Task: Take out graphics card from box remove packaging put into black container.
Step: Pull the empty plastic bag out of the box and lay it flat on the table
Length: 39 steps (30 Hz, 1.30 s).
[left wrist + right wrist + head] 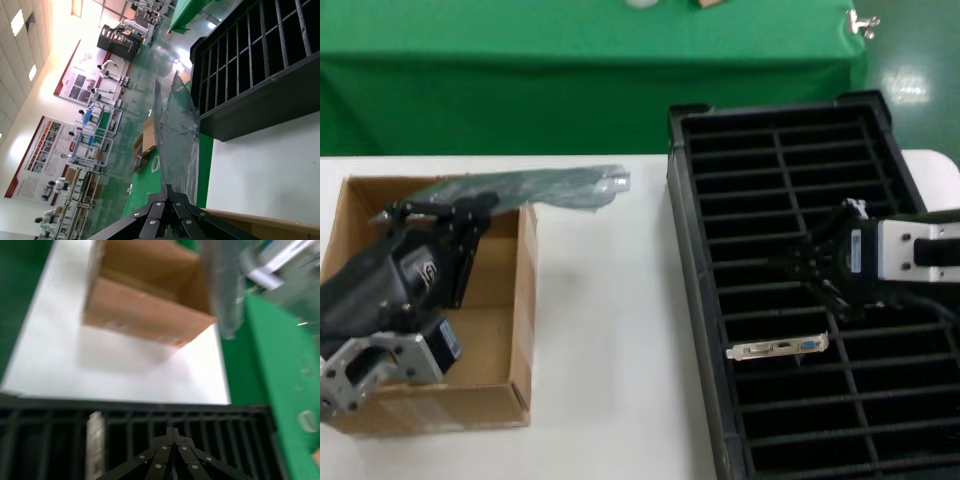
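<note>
Packaging sits clamped in the left pincer above the box; the head and left wrist views show this grip. Beside the box, the graphics card stands in a slot of the black container, and the right pincer above it is closed together, holding nothing.

Even overhead light, bright. Ceiling panels blow out in left wrist view; glare on floor beyond the packaging. Right wrist view motion-blurred: box smeared. Soft shadow on counter beside box. Black container slots read dark.
</note>
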Each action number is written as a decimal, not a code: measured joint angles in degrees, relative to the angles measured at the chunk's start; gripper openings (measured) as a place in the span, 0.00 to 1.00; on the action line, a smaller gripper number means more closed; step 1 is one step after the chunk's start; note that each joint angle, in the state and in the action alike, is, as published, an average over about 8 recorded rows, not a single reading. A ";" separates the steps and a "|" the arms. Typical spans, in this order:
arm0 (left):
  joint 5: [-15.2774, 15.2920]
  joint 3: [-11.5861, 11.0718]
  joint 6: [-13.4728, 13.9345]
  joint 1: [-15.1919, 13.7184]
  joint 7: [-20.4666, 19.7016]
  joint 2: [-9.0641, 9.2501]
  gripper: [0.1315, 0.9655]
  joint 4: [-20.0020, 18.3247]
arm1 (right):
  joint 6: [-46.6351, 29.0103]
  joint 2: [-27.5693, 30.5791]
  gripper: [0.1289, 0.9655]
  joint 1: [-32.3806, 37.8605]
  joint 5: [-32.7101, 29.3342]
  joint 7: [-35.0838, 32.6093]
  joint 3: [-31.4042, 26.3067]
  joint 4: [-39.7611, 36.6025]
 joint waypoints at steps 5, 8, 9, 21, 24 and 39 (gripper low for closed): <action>0.56 -0.17 0.41 -0.12 -0.44 0.42 0.01 -0.13 | 10.19 -0.64 0.00 -7.53 1.31 -2.48 4.25 -0.16; 2.09 -0.54 1.68 -0.52 -1.84 1.72 0.01 -0.54 | 15.54 -1.06 0.01 -11.76 2.68 -4.07 6.62 -0.16; 2.82 -0.69 2.34 -0.73 -2.61 2.41 0.01 -0.75 | 17.22 -1.19 0.02 -13.10 3.23 -4.62 7.34 -0.09; 12.35 -0.38 12.97 -3.63 -15.06 13.04 0.01 -4.10 | 28.83 -0.91 0.12 -26.23 12.23 -10.24 13.85 2.91; 12.85 -0.32 13.49 -3.76 -15.65 13.58 0.01 -4.21 | 29.29 -0.72 0.16 -27.04 13.07 -10.75 14.26 3.09; 12.78 -0.31 13.46 -3.75 -15.72 13.68 0.05 -4.17 | 29.49 -0.76 0.45 -27.26 13.30 -10.86 14.37 3.10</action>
